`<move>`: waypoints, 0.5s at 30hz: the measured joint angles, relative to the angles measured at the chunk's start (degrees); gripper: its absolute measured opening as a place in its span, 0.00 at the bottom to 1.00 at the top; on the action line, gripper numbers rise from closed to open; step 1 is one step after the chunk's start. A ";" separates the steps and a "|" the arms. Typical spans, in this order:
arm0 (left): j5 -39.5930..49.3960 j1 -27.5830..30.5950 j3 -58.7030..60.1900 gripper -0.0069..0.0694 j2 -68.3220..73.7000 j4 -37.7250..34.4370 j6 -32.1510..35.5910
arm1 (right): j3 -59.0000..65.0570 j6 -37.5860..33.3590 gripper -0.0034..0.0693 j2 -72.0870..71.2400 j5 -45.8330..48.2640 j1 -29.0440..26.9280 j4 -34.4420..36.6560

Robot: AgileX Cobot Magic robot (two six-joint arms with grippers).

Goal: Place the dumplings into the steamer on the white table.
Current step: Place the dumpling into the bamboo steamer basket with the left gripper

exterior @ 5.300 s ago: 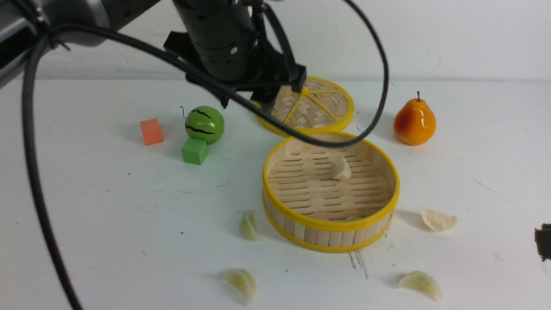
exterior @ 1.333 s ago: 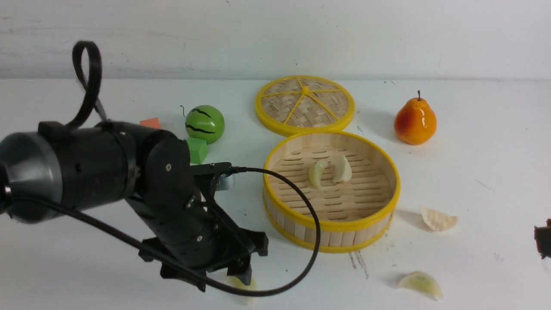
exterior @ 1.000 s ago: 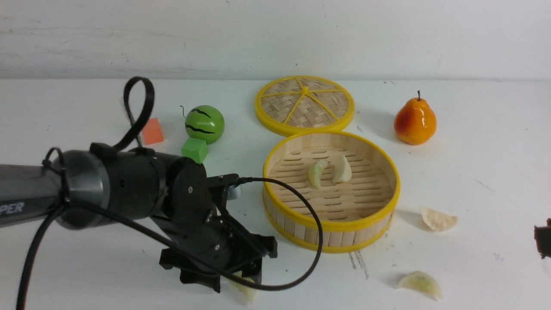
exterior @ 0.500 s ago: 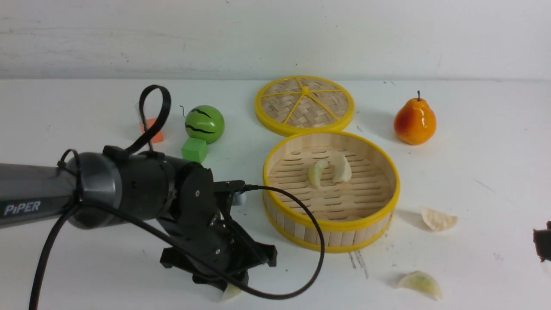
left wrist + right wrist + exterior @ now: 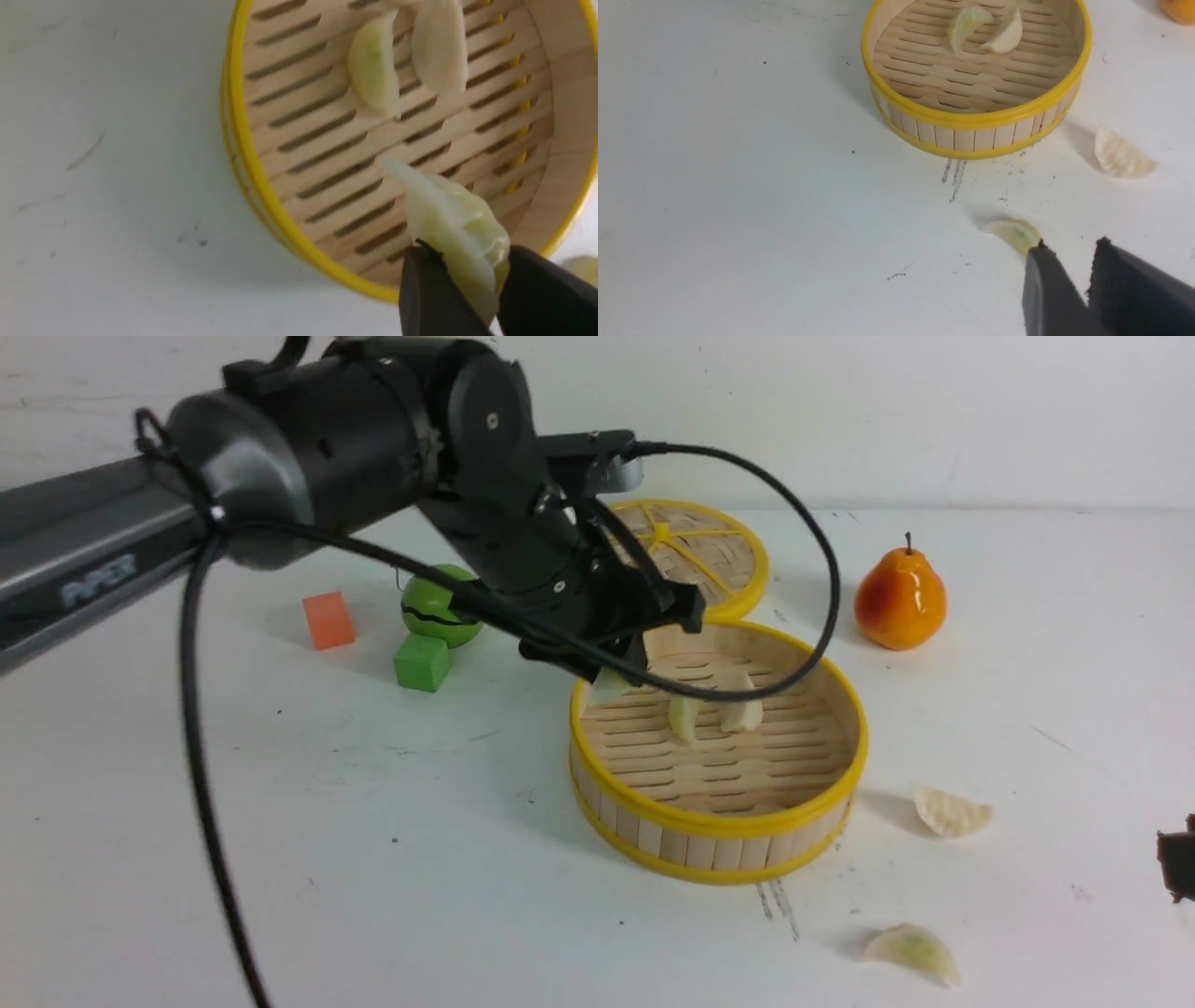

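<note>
The steamer stands mid-table with two dumplings on its slatted floor. My left gripper is shut on a greenish-white dumpling and holds it just above the steamer's near-left rim. In the left wrist view that dumpling sits between the black fingers, over the steamer floor. Two more dumplings lie on the white table, one right of the steamer and one in front of it. My right gripper is empty, high above the table.
The flat woven lid lies behind the steamer. An orange pear stands at the back right. A green watermelon ball, a green cube and an orange cube sit at the left, under my left arm.
My left gripper closed on the front-left dumpling, lifted it off the table and carried it back and right to the steamer's rim. The right arm has not moved.
</note>
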 joint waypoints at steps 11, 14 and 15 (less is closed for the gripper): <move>1.30 0.00 -15.76 0.33 18.88 4.52 0.00 | 0.00 0.00 0.25 0.00 0.53 0.00 0.00; 1.09 0.00 -16.28 0.33 20.41 4.59 0.00 | 0.00 0.00 0.25 0.00 0.53 0.00 0.00; 0.89 0.00 -16.41 0.33 20.76 4.59 0.00 | 0.00 0.00 0.25 0.00 0.53 0.00 0.00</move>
